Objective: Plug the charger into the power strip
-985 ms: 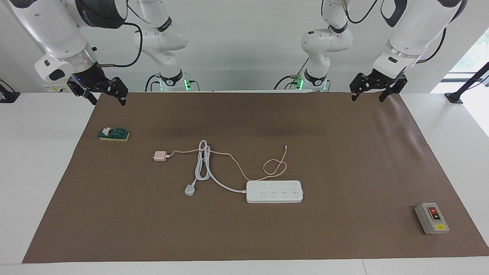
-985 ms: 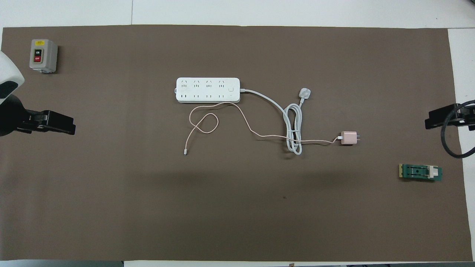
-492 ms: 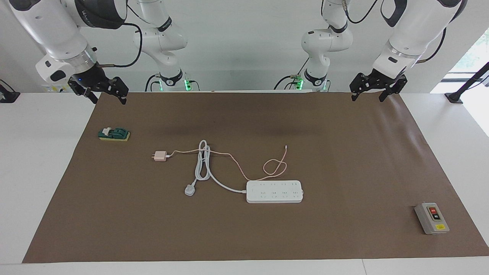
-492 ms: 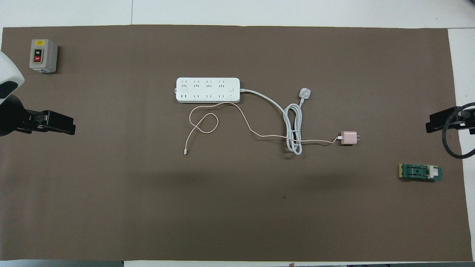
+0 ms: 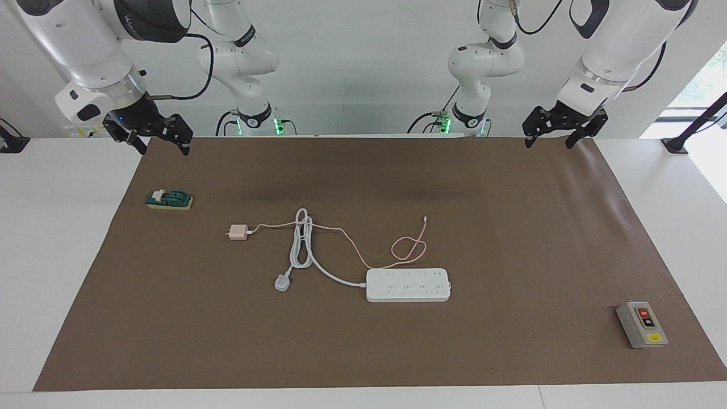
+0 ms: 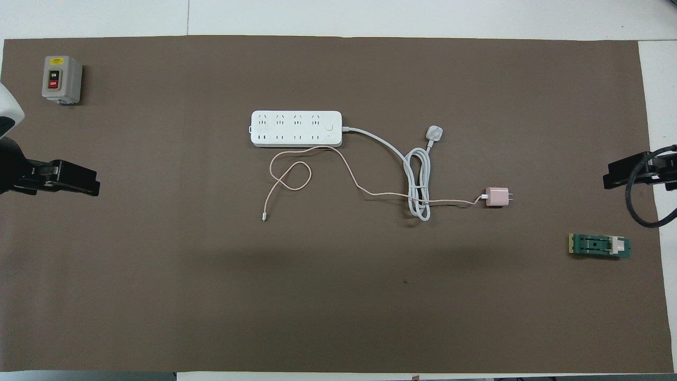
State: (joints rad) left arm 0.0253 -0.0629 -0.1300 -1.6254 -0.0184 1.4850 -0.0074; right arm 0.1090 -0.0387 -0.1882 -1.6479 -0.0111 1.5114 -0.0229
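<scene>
Task not yet begun. My left gripper [image 5: 555, 132] and right gripper [image 5: 152, 135] hang wide and empty over the mat's two ends. The charger [image 5: 238, 232] lies unplugged, nearer to me than the power strip [image 5: 408, 285], its cable trailing between them.

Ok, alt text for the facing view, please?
A pale-pink charger lies unplugged on a brown mat, nearer the robots than the white power strip, its thin cable crossing the strip's coiled cord. The right tool and left tool hang open, holding nothing.
</scene>
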